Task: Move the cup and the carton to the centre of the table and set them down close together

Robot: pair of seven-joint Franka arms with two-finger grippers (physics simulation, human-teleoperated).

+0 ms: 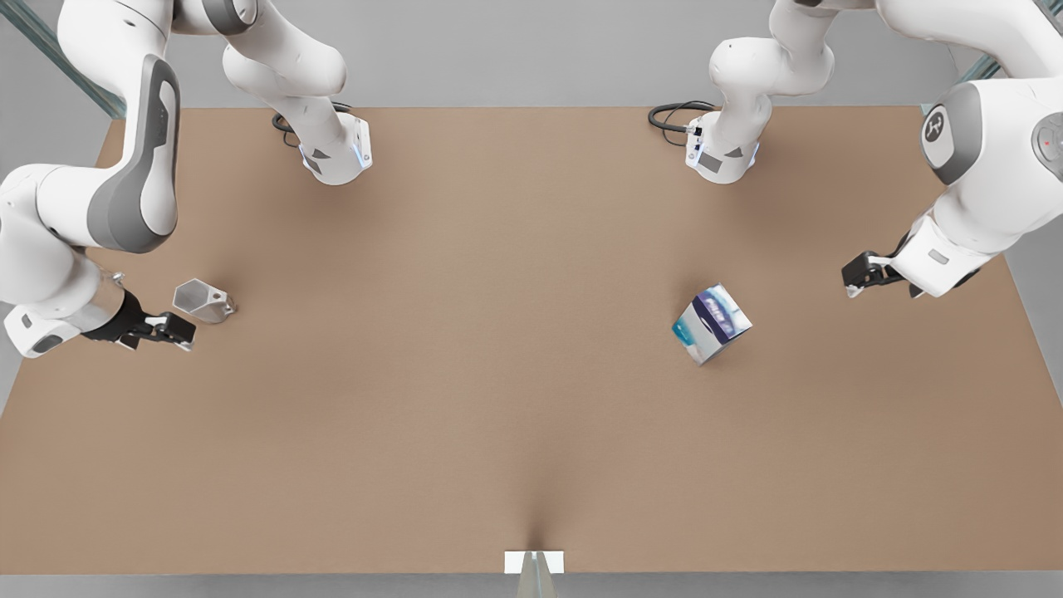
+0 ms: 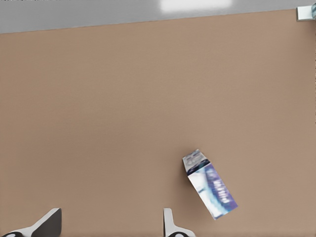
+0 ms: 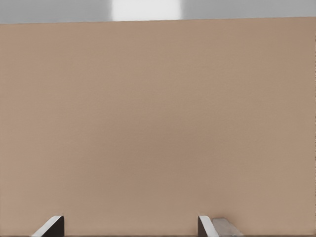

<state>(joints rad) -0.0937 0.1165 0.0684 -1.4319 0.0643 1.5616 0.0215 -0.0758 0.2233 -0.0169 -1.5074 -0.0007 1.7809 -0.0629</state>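
The silvery-grey faceted cup (image 1: 202,301) sits near the tan table's (image 1: 498,390) edge at the front view's left. My right gripper (image 1: 178,330) hovers just in front of it, open and empty; in the right wrist view only a grey sliver of the cup (image 3: 224,228) shows beside one of the fingers (image 3: 205,226). The white, blue and teal carton (image 1: 712,323) rests right of centre, turned at an angle. My left gripper (image 1: 855,278) hangs open toward the front view's right, well apart from the carton (image 2: 211,186), which lies ahead of the fingers (image 2: 170,224).
Both arm bases (image 1: 336,154) (image 1: 722,154) stand at the table's far edge with dark cables (image 1: 673,116) beside them. A small white marker (image 1: 534,561) sits at the middle of the near edge. The bare tabletop stretches between cup and carton.
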